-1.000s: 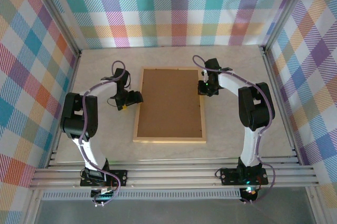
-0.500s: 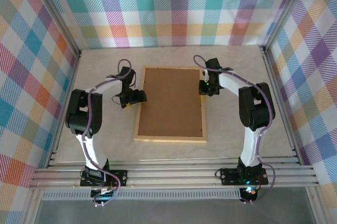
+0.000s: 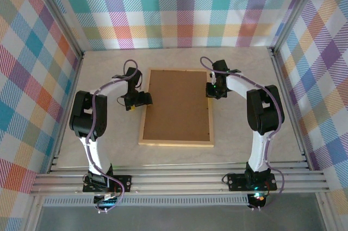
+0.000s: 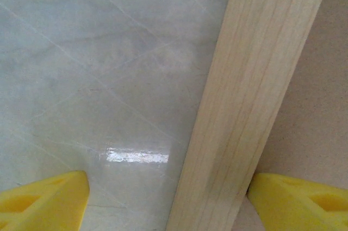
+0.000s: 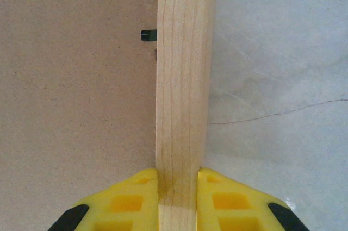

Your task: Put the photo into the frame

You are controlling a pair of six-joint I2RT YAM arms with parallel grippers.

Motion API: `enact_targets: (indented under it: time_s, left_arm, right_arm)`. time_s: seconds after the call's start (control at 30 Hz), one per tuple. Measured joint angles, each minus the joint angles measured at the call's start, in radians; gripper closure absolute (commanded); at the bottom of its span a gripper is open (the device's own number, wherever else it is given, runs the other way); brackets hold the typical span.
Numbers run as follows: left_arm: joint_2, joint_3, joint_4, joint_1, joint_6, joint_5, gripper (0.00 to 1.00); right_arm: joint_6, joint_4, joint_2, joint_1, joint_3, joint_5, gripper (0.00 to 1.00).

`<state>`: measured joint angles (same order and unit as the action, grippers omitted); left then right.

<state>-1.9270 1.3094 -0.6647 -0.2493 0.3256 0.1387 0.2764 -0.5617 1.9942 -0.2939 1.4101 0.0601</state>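
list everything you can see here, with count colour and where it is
frame: one, light golden wood, lying back-up in the middle of the table
backing board: one, brown, filling the frame's back
tabs: at least two, small and dark, on the board at the frame's right rail
table: one, pale marbled, under everything
walls: three, pastel plaid, around the table
left gripper: one, yellow fingers, open astride the frame's left rail
right gripper: one, yellow fingers, shut on the frame's right rail
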Motion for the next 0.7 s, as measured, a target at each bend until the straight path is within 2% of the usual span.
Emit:
enact_targets:
  time_s: [0.33, 0.5, 0.7]
  left_arm:
    - [0.021, 0.018, -0.018, -0.03, 0.0, 0.045, 0.17]
    - [0.124, -0.01, -0.013, 0.011, 0.0, 0.038, 0.17]
    - [0.27, -0.144, -0.016, 0.03, 0.005, 0.017, 0.17]
  right_arm:
    - [0.001, -0.007, 0.0, -0.004, 0.005, -0.026, 0.82]
    - [0.004, -0.008, 0.0, -0.005, 0.006, -0.027, 0.82]
    - [0.004, -0.008, 0.0, -0.005, 0.006, -0.027, 0.82]
